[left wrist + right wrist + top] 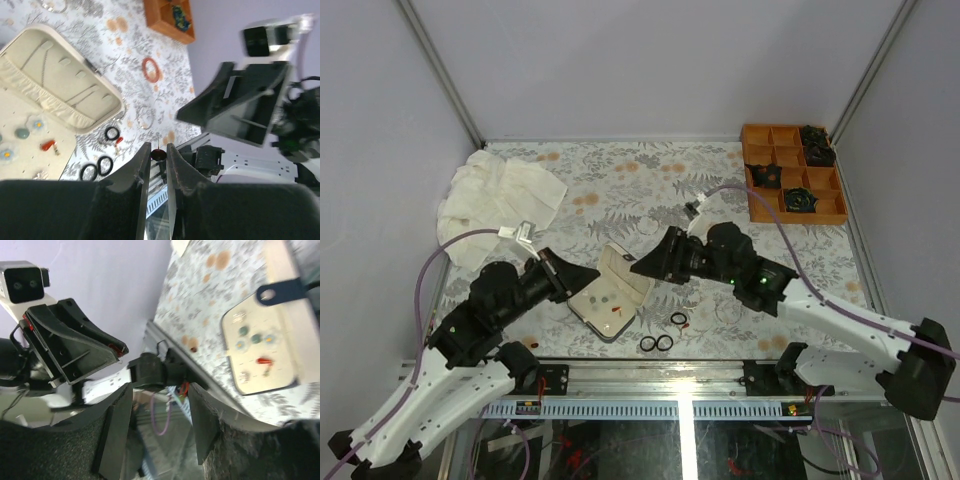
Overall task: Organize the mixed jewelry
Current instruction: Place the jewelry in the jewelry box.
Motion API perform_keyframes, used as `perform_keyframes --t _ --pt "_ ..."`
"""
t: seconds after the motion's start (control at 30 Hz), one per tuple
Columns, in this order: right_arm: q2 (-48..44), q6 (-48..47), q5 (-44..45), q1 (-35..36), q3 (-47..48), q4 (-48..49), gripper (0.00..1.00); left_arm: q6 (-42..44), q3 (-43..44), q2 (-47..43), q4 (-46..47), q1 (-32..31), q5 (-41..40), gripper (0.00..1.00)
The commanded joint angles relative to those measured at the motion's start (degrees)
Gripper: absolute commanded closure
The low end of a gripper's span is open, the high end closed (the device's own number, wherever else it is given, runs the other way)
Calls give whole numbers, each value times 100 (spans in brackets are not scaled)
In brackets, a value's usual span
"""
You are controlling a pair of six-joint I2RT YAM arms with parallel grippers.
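Note:
The mixed jewelry lies partly on the flowered cloth. Three black rings (678, 319) (648, 343) (665, 343) and a tiny red bit (686, 325) lie near the front edge. A thin clear hoop (145, 117) lies further out. My left gripper (158, 147) is shut on a small dark red stud (158, 154), held over the open cream-lined case (620, 270). The case base holds pale studs (22, 133) and a red piece (48, 146). My right gripper (160, 415) hangs open and empty just right of the case, facing the left gripper (75, 347).
An orange compartment tray (760, 140) with dark pieces stands at the back right. A crumpled white cloth (495, 195) lies at the back left. The metal rail (650, 370) runs along the table's near edge.

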Motion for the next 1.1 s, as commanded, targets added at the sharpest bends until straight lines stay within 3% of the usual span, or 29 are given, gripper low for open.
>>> perform_keyframes --t 0.0,0.13,0.27,0.67,1.07 --pt "-635 -1553 662 -267 831 -1778 44 -111 466 619 -916 24 159 92" --pt "-914 -2576 1059 -527 1335 -2896 43 -45 898 1326 -1427 25 461 92" --pt "-1111 -3251 1381 -774 1325 -3298 42 23 1334 2035 -1969 32 744 93" --pt "-1414 -3896 -243 -2595 371 -2803 42 -62 1865 2892 -3429 84 825 94" --pt "-1121 -4288 -148 -2499 314 -2743 41 -35 1628 3001 -4234 151 601 96"
